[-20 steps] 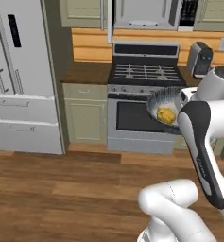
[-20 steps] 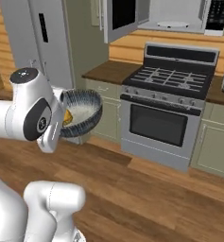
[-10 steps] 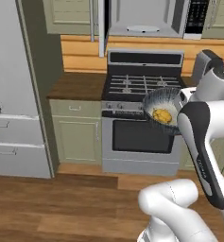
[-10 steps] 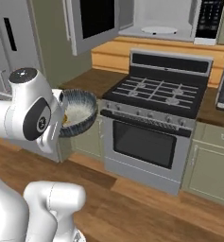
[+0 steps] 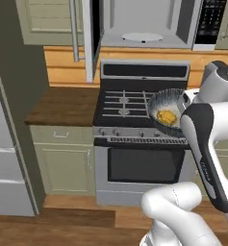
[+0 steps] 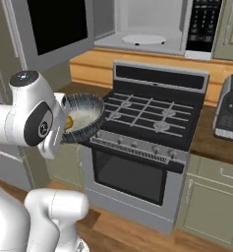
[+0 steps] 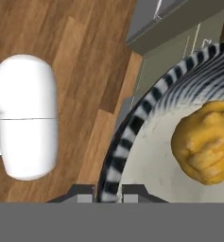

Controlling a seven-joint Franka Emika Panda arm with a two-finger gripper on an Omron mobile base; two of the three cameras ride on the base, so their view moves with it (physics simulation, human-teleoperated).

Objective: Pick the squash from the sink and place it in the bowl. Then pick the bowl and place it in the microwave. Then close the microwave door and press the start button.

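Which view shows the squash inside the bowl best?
The hand view: the squash sits large and unobstructed on the bowl floor. The left base view shows it small, and in the right base view the arm hides most of it.

The arm stood raised and folded at the elbow, its wrist level ahead of the base. The gripper (image 7: 107,193) looked clamped on the bowl (image 7: 132,124) rim, fingertips barely visible, jaws narrowly apart.

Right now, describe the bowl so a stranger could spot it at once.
Find the black-and-silver gas stove under the open microwave. At its front edge the gripper holds the bowl by its rim. Nothing else nearby is round, dark-striped outside and pale inside, carrying a yellow squash.
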